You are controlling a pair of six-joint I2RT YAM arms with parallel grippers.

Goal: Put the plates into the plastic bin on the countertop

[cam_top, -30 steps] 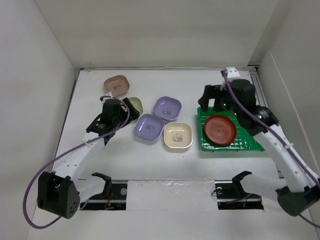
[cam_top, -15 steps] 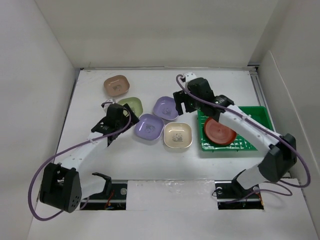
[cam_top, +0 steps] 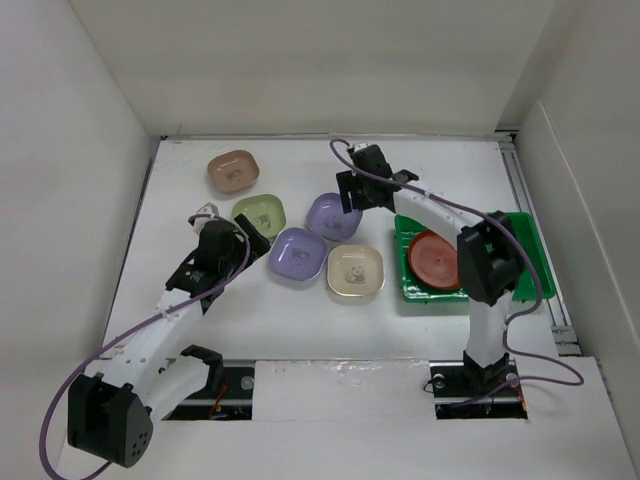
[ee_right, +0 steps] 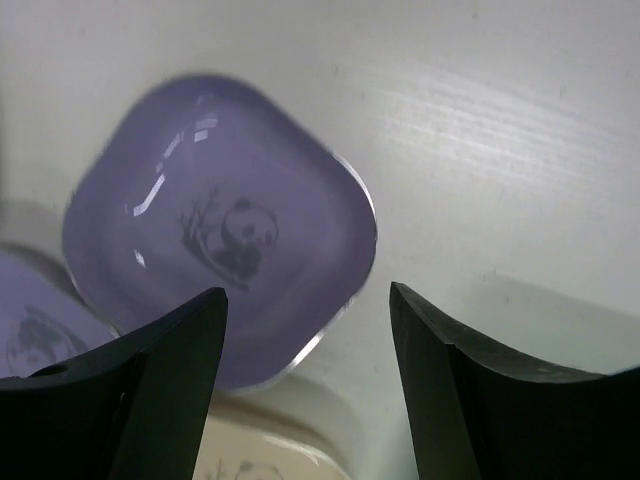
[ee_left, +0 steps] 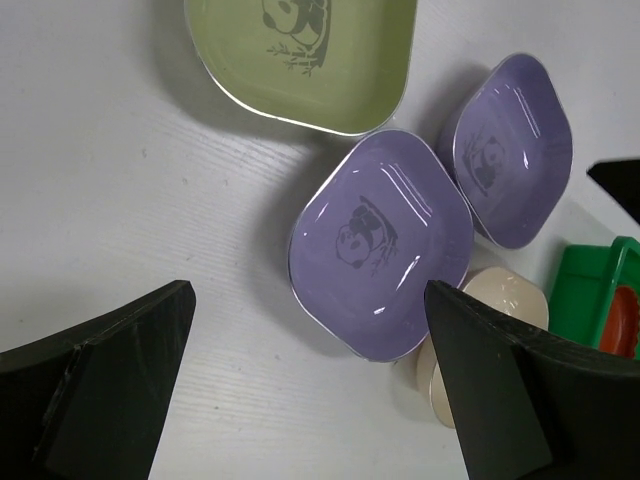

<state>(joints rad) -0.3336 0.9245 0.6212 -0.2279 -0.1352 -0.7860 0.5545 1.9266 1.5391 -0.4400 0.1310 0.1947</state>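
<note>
R gripper (ee_right: 305,300): jaws apart, empty, above far lavender plate (ee_right: 215,235), just left of green bin (cam_top: 420,288); L gripper (ee_left: 308,300): jaws apart, empty, farther left of bin; red plate (cam_top: 432,262) lies inside bin.

Five square plates (cam_top: 233,171), one red plate (cam_top: 432,262), one bin (cam_top: 530,262).
</note>
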